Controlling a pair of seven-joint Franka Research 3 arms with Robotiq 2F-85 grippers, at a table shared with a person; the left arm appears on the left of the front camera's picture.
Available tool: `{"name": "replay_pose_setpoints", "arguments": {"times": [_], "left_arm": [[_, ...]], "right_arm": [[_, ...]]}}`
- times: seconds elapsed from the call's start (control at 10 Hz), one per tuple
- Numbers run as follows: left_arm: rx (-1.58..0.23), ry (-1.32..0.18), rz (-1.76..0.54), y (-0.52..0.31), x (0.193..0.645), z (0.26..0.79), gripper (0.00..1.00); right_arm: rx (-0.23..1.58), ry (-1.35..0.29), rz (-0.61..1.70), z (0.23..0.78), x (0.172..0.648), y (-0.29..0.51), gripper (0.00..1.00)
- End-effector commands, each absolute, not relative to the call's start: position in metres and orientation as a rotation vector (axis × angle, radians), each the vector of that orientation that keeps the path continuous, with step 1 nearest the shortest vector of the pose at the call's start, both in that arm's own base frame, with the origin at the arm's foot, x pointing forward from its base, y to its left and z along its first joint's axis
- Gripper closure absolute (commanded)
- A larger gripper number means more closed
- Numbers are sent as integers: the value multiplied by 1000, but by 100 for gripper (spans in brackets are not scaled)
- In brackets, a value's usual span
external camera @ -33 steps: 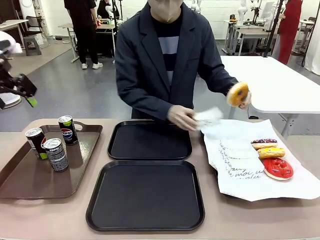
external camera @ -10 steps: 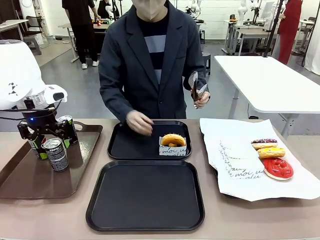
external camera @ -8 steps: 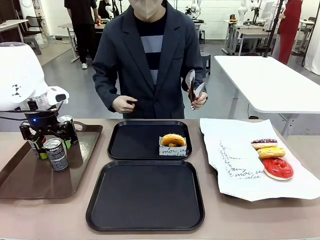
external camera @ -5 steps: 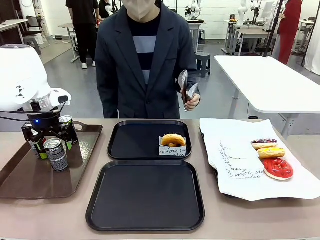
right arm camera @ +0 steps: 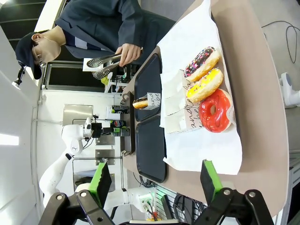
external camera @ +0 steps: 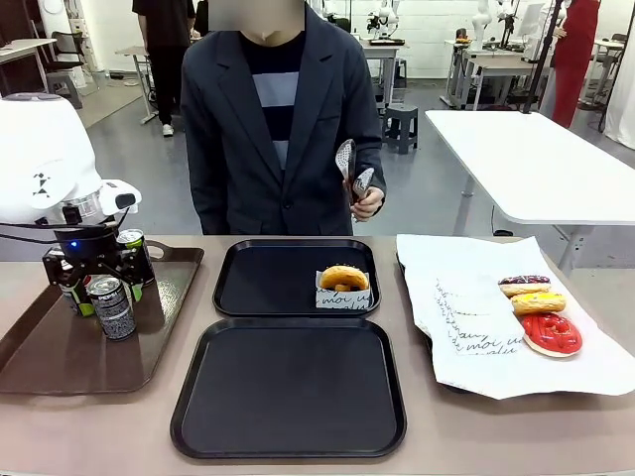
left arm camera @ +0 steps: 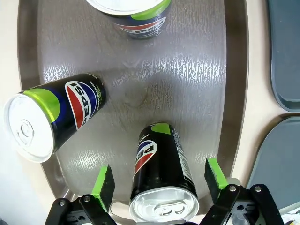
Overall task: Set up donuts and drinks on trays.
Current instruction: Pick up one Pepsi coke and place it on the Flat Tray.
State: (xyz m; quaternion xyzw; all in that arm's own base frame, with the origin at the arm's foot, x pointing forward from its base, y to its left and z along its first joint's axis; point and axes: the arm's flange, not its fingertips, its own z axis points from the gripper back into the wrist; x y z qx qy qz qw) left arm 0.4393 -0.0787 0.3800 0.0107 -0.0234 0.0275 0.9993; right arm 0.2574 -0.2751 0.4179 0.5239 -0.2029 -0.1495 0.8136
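The tan bench [external camera: 595, 436] spans the front view. A person [external camera: 278, 129] in a dark jacket stands at its far side, holding perforated metal tongs [external camera: 352, 171] upright at chest height. On the robot's left lies a brown tray [external camera: 40, 367] with handles. At the middle are two black square trays with rounded corners and raised rims, the near tray [external camera: 288, 392] and the far tray [external camera: 263, 288]. A creased white paper sheet [external camera: 476, 342] with script print lies on the right. A golden sleeved donut [external camera: 343, 277] stands at the far tray's right side. In a row on the paper lie a chocolate donut [external camera: 524, 285], a yellow donut [external camera: 538, 302] and a glossy red donut [external camera: 552, 333].

The right wrist view, rolled sideways, adds pale sprinkles on the chocolate icing and printed sleeves tucked against the three. The right hand [right arm camera: 154, 183] is open, its green pads wide apart around nothing, off the paper end of the bench.

The left wrist view, looking down, brings out the brown tray's shiny pebbled floor and the cans' silver pull-tab tops. The left hand [left arm camera: 159, 180] is open, with a pad on either side of the nearest can [left arm camera: 159, 159] and a gap on both sides. A second can [left arm camera: 56, 117] and a third can [left arm camera: 133, 14] stand apart from it.
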Motion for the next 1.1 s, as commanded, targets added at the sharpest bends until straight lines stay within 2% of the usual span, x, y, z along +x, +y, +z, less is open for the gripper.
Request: {"name": "replay_pose_setpoints", "arguments": {"times": [0.0,0.1,0.2,0.3,0.4,0.5,0.6,0.7,0.8,0.9,1.0], "left_arm": [[11,-30,87,-83,440,382,0],[12,-29,88,-82,440,383,11],[11,-26,90,-82,441,384,16],[10,-24,91,-83,440,384,29],[10,-23,92,-83,440,385,35],[11,-22,91,-82,438,386,48],[12,-18,94,-82,438,386,54],[13,-12,99,-82,439,387,66],[14,-8,100,-82,439,388,72],[7,-13,110,-81,437,393,85],[15,-25,137,-79,432,407,88]], "right_arm": [[1123,-422,-315,417,256,-277,0],[1123,-422,-315,417,256,-277,0],[1123,-422,-315,417,256,-277,0],[1123,-422,-315,417,256,-277,0],[1123,-422,-315,417,256,-277,0],[1123,-422,-315,417,256,-277,0],[1123,-422,-315,417,256,-277,0],[1123,-422,-315,417,256,-277,0],[1123,-422,-315,417,256,-277,0],[1123,-422,-315,417,256,-277,0],[1123,-422,-315,417,256,-277,0]]}}
